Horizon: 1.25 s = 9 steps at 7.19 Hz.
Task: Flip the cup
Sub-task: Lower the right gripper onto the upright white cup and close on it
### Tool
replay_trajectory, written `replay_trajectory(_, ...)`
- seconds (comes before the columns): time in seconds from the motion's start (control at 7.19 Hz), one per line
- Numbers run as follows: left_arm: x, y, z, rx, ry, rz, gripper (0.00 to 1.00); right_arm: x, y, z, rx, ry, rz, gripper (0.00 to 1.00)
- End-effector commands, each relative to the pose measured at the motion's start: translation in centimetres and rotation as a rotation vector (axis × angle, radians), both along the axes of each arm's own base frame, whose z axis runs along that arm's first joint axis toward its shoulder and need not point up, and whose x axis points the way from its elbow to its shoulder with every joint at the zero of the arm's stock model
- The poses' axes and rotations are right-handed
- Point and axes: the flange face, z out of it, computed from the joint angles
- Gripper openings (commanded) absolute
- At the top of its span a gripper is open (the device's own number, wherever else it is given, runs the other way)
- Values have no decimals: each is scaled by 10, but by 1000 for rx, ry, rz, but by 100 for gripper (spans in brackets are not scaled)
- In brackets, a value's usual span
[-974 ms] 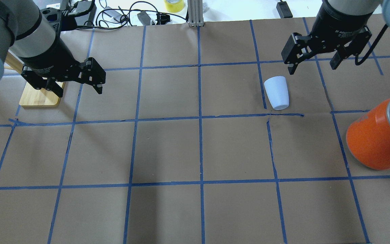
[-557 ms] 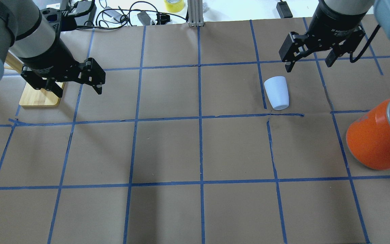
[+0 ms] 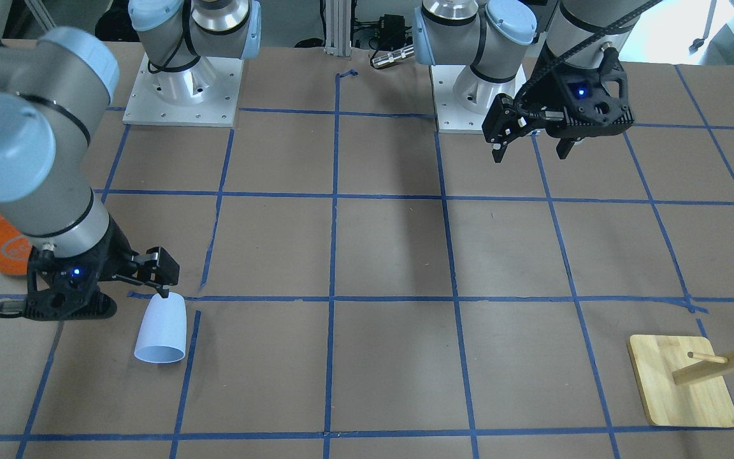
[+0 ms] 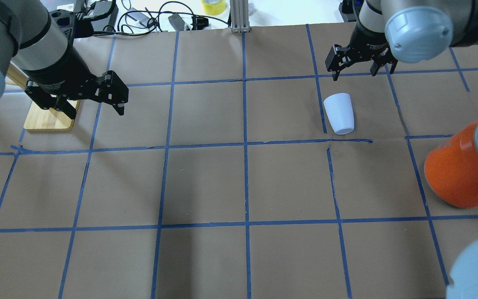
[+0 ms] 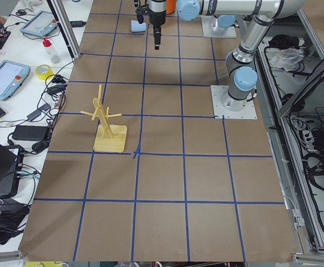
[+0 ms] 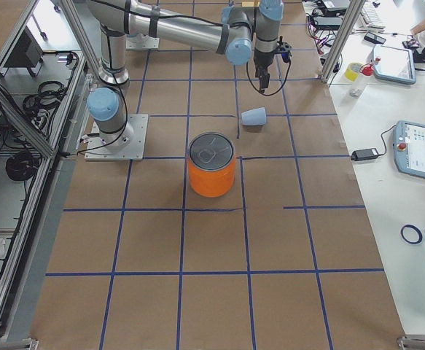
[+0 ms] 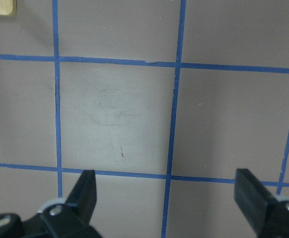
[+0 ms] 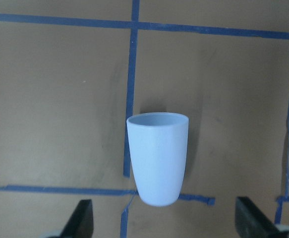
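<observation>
Place: a robotics lab, a fenced test cell.
Arms: the right arm (image 3: pixel 35 166) and the left arm (image 3: pixel 580 32), both grey with blue caps, are bolted down on metal base plates (image 3: pixel 150 108).
Table: the table (image 4: pixel 206 182) is covered in brown paper and ruled into squares with blue tape (image 4: pixel 245 145).
Frame: aluminium posts (image 4: pixel 239 16) stand at the table's edge.
Bench: a white side bench holds teach pendants (image 6: pixel 421 149), a yellow tape roll (image 4: pixel 213 6) and loose cables (image 4: pixel 147 18).
Floor: cable bundles (image 5: pixel 317 161) lie behind the frame.
</observation>
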Motion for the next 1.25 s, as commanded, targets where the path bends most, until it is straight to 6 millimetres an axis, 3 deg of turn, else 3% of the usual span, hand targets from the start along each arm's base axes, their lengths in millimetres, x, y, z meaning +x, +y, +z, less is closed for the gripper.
replay_trajectory(0.0,1,-1,-1,2,0,2,100,-21,-28,-80,-13,-14,-34,100)
replay_trajectory(0.14,3,0,-1,1,-3,5,100,-19,-19,-98,21,-21,-42,100)
replay_trajectory(0.7,9,-3,-5,14,-56,8,100,-7,2,-121,68,-63,-39,100)
replay_trajectory(1.11,9,-2,-19,34,-51,8,100,-8,3,-136,19,-45,-20,100)
